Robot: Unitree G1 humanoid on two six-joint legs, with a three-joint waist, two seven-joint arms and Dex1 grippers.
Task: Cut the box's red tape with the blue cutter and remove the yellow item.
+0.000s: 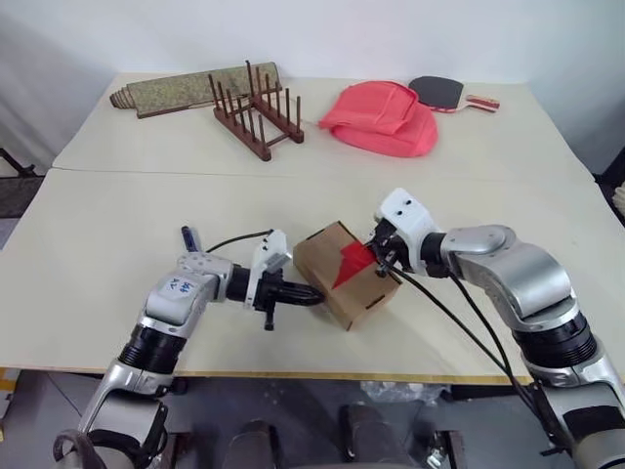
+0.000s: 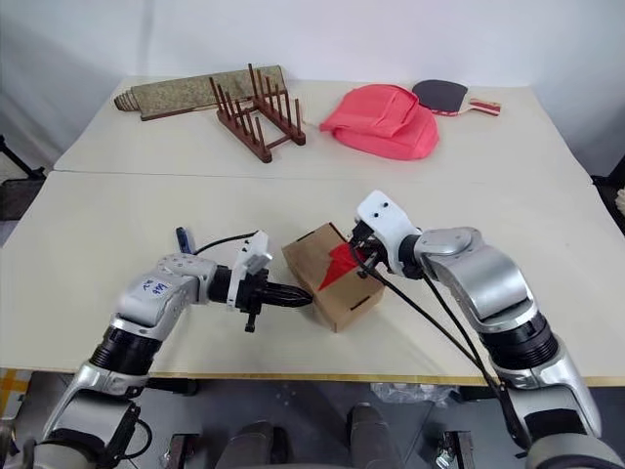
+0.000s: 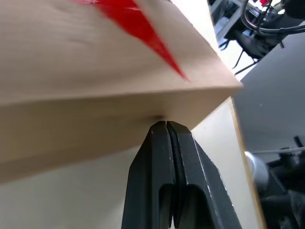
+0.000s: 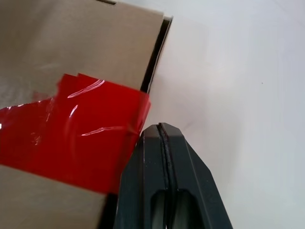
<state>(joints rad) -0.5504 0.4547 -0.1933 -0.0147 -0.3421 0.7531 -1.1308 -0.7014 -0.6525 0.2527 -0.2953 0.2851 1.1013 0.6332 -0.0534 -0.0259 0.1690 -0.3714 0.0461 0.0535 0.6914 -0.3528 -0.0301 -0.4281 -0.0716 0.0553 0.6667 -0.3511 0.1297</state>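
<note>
On the beige table (image 1: 117, 225), the box (image 1: 332, 256) sits taped with red tape (image 1: 354, 262); both arms' fingers pressed together, empty.

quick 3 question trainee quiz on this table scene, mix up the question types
1. True or false: both grippers' black fingers are shut.
2. Which lies nearest the pink-red fabric bag? A) the wooden dish rack B) the black table tennis paddle C) the rolled woven mat
3. Fill in: the slim dark blue cutter lies on the table beside the ___ arm.

Key:
1. True. The left gripper is shut with its tips at the small brown cardboard box; the right gripper is shut at the edge of the bright red tape.
2. B, the paddle, with its end under the bag. The rack and mat lie farther off.
3. Left.
</note>
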